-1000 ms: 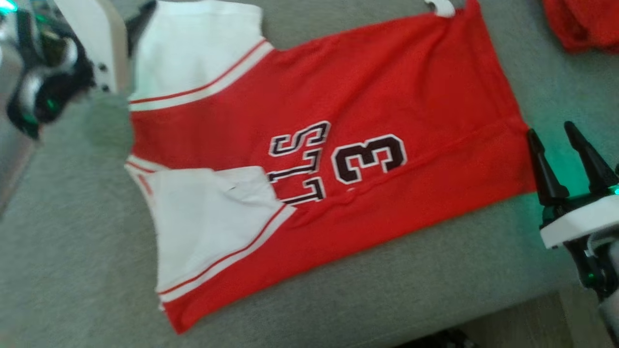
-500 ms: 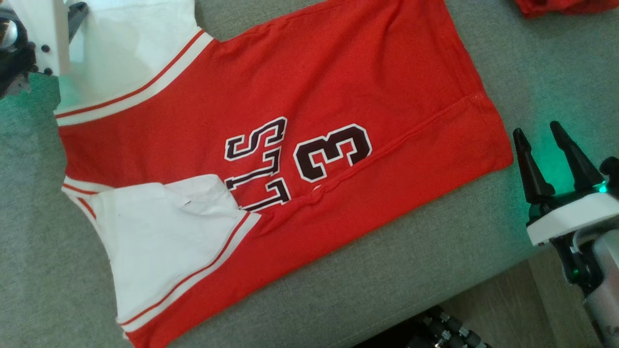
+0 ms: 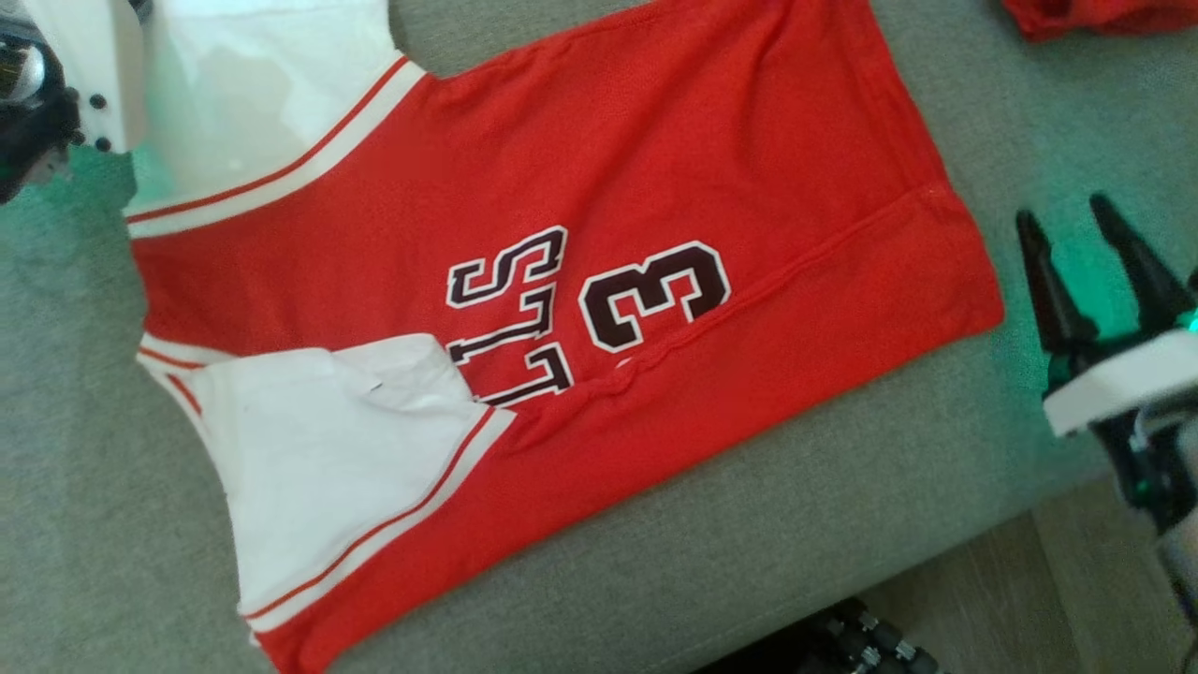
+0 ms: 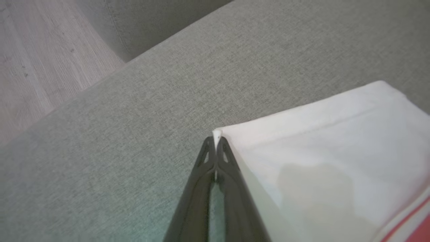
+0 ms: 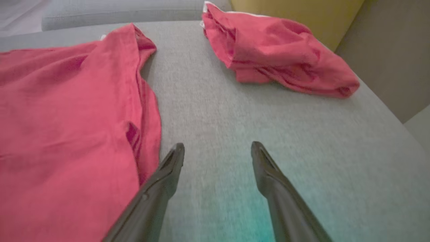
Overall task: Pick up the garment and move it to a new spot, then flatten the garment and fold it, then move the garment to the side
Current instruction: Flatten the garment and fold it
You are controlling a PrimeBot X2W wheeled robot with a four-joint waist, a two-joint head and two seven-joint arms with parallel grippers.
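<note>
The garment (image 3: pixel 580 187) is a red jersey with white sleeves and a dark "3", lying on a grey cushion (image 3: pixel 796 487) with its near side folded over the front. In the left wrist view my left gripper (image 4: pixel 216 139) is shut on the corner of a white sleeve (image 4: pixel 319 141), which lies low on the cushion. That arm's pale body (image 3: pixel 89 75) covers the sleeve's far corner at the head view's top left. My right gripper (image 3: pixel 1062 211) stands open just right of the jersey's hem, holding nothing. In the right wrist view, the right gripper (image 5: pixel 217 147) hangs over bare cushion, with the hem (image 5: pixel 144 111) beside its left finger.
A second red garment (image 5: pixel 278 57) lies crumpled at the cushion's far right corner (image 3: pixel 1095 14). The cushion's front edge drops to wood floor (image 3: pixel 1029 599), where a dark part of my base (image 3: pixel 861 641) shows. More floor lies beyond the left edge (image 4: pixel 33 60).
The head camera has shifted, so the whole picture slid. Against the jersey, my right gripper has drawn slightly away from the hem. The left gripper stays on the sleeve.
</note>
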